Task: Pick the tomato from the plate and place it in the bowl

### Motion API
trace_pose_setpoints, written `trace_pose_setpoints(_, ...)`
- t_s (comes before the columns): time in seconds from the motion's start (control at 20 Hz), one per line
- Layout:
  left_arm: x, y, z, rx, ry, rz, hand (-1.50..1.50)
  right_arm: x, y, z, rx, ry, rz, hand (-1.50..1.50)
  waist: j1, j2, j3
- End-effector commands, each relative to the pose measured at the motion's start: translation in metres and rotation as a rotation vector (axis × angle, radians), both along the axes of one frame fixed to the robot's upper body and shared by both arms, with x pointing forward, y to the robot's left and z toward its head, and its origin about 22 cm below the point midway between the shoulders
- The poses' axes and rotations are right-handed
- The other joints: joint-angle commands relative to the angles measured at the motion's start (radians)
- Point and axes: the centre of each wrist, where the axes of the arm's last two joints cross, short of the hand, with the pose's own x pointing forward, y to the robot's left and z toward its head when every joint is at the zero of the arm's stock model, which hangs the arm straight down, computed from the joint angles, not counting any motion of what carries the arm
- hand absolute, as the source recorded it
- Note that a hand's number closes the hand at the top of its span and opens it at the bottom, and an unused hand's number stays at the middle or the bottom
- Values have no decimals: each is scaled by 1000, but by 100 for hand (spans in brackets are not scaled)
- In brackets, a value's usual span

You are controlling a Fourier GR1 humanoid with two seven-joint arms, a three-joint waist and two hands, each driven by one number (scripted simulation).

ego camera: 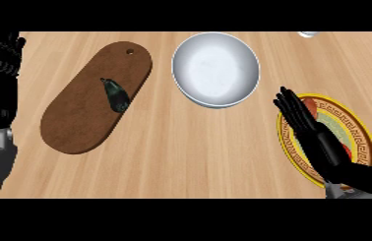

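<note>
1 right hand (pixel 320 136): yours, fingers straight, holding nothing, over the yellow plate (pixel 347 118).
1 tomato (pixel 311 105): on that plate, mostly hidden by your hand.
1 white bowl (pixel 216 69): up-left of the plate, apart.
1 left hand (pixel 10 48): at the left edge, you cannot tell its state.

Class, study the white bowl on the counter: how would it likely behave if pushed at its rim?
The bowl looks wide and low, so it would probably slide rather than tip. Its smooth, shiny inside suggests a stiff, rather slippery thing. Nothing touches it on the wooden counter, so it should move freely.
</note>
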Motion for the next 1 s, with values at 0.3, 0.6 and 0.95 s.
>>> trace_pose_setpoints(0.3,-14,-17,-66,-156,402,-159,0,19,-105,69,-490,-87,-9,150,-26,4,-2)
trace_pose_setpoints(0.6,-6,-7,-64,-248,543,-266,0,-28,-154,-35,-62,-63,-161,-150,-21,11,24)
trace_pose_setpoints(0.95,-10,-7,-76,-224,535,-257,0,-34,-171,38,-345,-99,-213,-150,-24,6,20)
